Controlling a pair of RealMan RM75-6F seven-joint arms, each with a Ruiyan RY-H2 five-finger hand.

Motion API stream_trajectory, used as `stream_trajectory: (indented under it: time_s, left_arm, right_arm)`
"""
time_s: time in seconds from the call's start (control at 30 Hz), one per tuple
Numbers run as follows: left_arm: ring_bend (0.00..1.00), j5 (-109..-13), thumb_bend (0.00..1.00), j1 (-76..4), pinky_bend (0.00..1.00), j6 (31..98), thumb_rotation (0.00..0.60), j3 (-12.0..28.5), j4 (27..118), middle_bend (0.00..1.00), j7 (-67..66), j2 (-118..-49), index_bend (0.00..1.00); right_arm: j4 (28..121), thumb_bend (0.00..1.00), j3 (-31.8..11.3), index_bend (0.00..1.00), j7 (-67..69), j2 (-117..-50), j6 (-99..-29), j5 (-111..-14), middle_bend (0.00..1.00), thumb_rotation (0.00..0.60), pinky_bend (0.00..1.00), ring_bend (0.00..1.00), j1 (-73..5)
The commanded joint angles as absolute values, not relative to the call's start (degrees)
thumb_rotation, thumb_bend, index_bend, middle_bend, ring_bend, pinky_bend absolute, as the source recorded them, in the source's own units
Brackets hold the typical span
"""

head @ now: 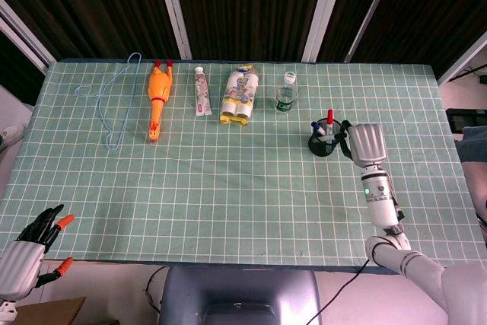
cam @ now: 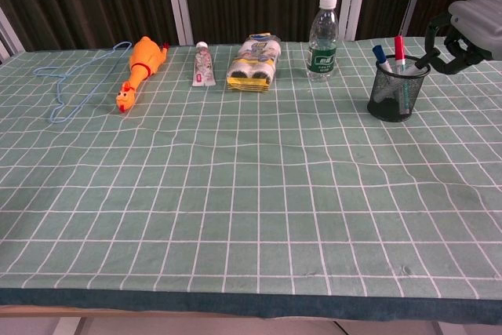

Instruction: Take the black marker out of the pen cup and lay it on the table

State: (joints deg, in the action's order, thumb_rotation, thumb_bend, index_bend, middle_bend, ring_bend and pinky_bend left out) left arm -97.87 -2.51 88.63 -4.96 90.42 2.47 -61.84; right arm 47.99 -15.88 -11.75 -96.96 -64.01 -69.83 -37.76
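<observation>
The black mesh pen cup (cam: 398,93) (head: 324,144) stands at the right of the table with a blue marker (cam: 380,55) and a red marker (cam: 400,45) upright in it. The black marker (cam: 424,60) leans out over the cup's right rim. My right hand (cam: 464,30) (head: 364,142) is just right of the cup, and its dark fingers pinch the marker's upper end. My left hand (head: 36,252) hangs off the table's near left corner with fingers apart, holding nothing.
Along the far edge lie a blue hanger (head: 110,104), an orange rubber chicken (head: 157,100), a tube (head: 202,91) and a yellow pack (head: 241,95). A water bottle (cam: 322,29) stands there too, left of the cup.
</observation>
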Motion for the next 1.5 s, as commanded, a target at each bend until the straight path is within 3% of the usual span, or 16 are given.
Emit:
stream_trajectory:
  time_s: [0.03, 0.53, 1.07, 1.2, 1.33, 1.5]
  left_arm:
    - [0.0, -97.9, 0.25, -2.5, 0.23, 88.6, 0.6, -5.0, 90.4, 0.02, 2.5, -61.8, 0.18]
    - [0.0, -98.1, 0.25, -2.4, 0.23, 88.6, 0.6, -5.1, 90.6, 0.02, 2.0, -61.9, 0.18]
    - [0.0, -98.0, 0.25, -2.3, 0.23, 88.9, 0.6, -5.0, 90.5, 0.02, 2.4, -61.8, 0.18]
    - [0.0, -98.2, 0.25, -2.4, 0.23, 88.9, 0.6, -5.1, 90.5, 0.02, 2.4, -61.8, 0.18]
    - [0.0, -98.0, 0.25, -2.5, 0.23, 88.5, 0.6, -5.1, 90.7, 0.02, 2.0, -61.9, 0.18]
    - [0.0, -98.0, 0.25, -2.5, 0.23, 88.4, 0.6, -5.1, 90.7, 0.02, 1.9, -61.9, 0.18]
  right_arm:
    - [52.0, 1.0, -16.1, 0.83, -12.7, -95.1, -66.0, -70.3, 0.98, 0.6, 1.0, 1.0, -36.9]
    - [85.6, 1.0, -14.0, 0.86, -25.8, -81.2, -80.9, -76.5, 0.98, 0.6, 1.0, 1.0, -29.4]
    - [93.9, 1.0, -8.3, 0.86, -34.2, -77.4, -79.4, -77.3, 0.98, 0.6, 1.0, 1.0, -25.9]
    - [96.7, 1.0, -8.1, 0.86, -42.1, -76.3, -79.4, -73.5, 0.98, 0.6, 1.0, 1.0, -25.0]
    - [101.3, 1.0, -9.4, 0.86, -59.5, -76.3, -79.6, -62.8, 0.98, 0.6, 1.0, 1.0, -25.7]
    - [99.8, 1.0, -10.6, 0.86, -66.3, -79.0, -77.6, -55.0, 0.98, 0.6, 1.0, 1.0, -28.4]
